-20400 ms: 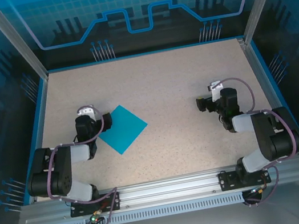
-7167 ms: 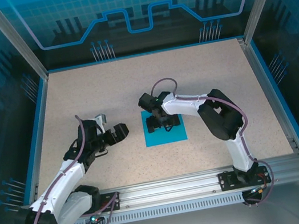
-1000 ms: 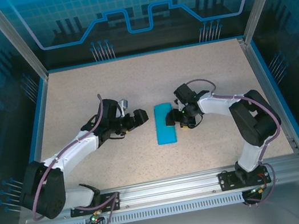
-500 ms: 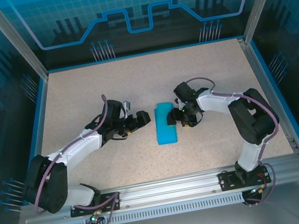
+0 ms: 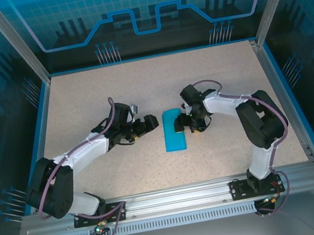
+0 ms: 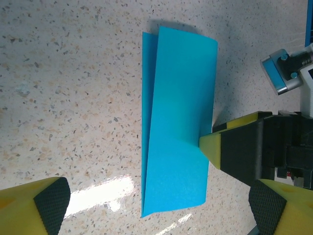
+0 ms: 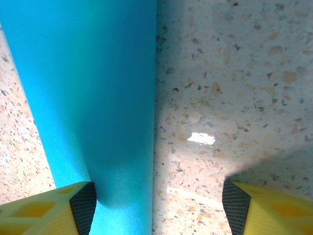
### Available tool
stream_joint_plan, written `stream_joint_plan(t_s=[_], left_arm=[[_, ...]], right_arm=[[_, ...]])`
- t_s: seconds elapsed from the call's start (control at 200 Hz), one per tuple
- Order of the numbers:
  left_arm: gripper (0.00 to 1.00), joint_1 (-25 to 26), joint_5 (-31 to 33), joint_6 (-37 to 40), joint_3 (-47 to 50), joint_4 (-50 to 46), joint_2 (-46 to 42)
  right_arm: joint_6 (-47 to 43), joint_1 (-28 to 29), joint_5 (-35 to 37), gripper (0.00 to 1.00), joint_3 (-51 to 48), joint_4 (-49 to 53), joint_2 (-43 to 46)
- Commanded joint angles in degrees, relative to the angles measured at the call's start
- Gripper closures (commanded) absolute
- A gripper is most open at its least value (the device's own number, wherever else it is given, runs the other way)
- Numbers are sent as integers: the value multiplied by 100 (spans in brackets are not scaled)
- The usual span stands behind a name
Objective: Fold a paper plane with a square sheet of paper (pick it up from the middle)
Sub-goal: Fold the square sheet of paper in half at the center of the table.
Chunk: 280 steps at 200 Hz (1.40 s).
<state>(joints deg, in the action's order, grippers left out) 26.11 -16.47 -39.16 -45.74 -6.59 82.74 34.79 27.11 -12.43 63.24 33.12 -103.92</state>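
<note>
Since the earliest frame the sheet of paper (image 5: 173, 130) has gone from a flat square lying cornerwise by the left arm to a narrow folded strip at the middle of the desk (image 5: 139, 84). Both arms have reached in to flank it. Over the last second they have barely shifted.

The strip lies flat on the speckled desk between the two pincers, its long axis running away from the arm bases. In the left wrist view its top layer sits slightly askew over the bottom one, so a thin sliver of the lower layer shows along one long edge.

The left pincer (image 5: 147, 126) stands wide open with nothing between its fingers. It is just beside the strip's left edge and not touching it.

The right pincer (image 5: 182, 127) is open too, low at the strip's right edge. In its own wrist view one finger (image 7: 54, 208) sits over the teal paper and the other over bare desk, with the paper's long edge running between them. In the left wrist view a yellow fingertip (image 6: 211, 144) of the right pincer touches that edge partway along its length.
</note>
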Motion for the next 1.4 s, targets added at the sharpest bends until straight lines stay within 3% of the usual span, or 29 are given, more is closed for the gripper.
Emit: stream_joint_plan(t_s=[0.0,0.77,1.14,1.395], left_arm=[[3,41,34,-102,-235,67,66],[9,39,-32,-52,-296,45,133],[39,38,-188,-22,-404,40,291],[46,43,-321,-90,-463,161,501]], right_arm=[[-170,75,48,26,160,263,-224],[-239,136,152,23,645,770,-919],[-227,135,324,23,699,945,-1103],[-322,171,434,23,777,1055,-1249]])
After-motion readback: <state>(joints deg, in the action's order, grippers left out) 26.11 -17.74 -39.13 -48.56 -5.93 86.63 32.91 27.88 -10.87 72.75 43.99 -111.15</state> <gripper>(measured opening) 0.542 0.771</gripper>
